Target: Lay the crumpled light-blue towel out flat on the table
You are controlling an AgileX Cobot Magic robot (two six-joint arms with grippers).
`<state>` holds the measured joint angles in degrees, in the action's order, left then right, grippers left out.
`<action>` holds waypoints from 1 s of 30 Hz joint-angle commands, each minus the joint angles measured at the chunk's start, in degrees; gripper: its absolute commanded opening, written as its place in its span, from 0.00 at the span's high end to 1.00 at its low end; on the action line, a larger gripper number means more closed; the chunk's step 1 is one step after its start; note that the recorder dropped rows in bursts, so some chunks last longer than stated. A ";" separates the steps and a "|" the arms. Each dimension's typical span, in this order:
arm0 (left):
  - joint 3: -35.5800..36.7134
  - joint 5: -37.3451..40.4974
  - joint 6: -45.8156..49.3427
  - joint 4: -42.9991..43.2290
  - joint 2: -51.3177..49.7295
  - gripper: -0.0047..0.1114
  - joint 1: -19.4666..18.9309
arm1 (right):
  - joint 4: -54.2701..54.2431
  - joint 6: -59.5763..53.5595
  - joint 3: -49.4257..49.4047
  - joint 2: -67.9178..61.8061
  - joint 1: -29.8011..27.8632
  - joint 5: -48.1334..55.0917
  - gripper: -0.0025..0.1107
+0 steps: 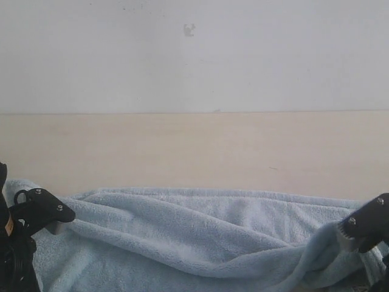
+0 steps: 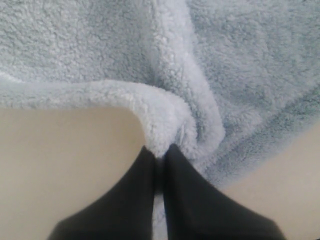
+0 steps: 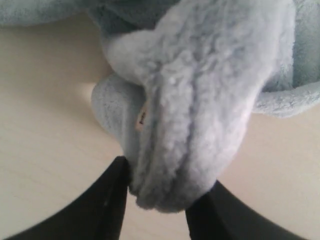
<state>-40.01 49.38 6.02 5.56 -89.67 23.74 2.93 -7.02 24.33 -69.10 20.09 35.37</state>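
Left gripper point(image 2: 159, 154) near left: jaws almost together, pinching thin fold at towel point(image 1: 200, 237) edge. Right gripper point(image 3: 167, 181) near right: jaws held apart by thick bunched wad of towel, gripping it; small tag point(image 3: 142, 118) shows in bunch. Towel spans between both across near table point(image 1: 194, 146), long rumpled ridges running left to right, not flat. Table strip beyond towel. White wall point(image 1: 194, 55) far.

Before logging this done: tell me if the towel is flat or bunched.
Bunched: the towel has long raised folds, and the left gripper and right gripper each pinch gathered cloth.
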 commanded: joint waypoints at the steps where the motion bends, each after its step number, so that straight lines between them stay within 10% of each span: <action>1: -0.01 -0.48 -1.31 -0.60 -0.12 0.93 0.20 | 2.63 -2.95 -5.58 0.37 -0.13 -5.93 0.66; 6: -0.01 -0.30 -1.65 -0.60 -0.12 0.93 0.20 | 4.45 -2.95 -3.32 0.48 -0.13 -8.10 0.70; 10: -0.01 -0.30 -1.65 -0.60 -0.12 0.93 0.20 | 4.45 -1.19 0.92 0.48 -0.13 -7.98 0.98; 21: -2.35 -2.53 -1.95 -0.21 4.77 0.93 0.20 | 5.12 5.27 8.46 7.46 -0.13 -6.32 0.98; 30: -3.33 -18.98 -27.33 21.22 32.03 0.93 0.20 | 45.82 40.59 13.01 27.48 -0.13 13.79 0.98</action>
<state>-43.11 33.79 -12.89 18.57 -65.71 23.74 36.90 20.35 36.32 -47.49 20.09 44.60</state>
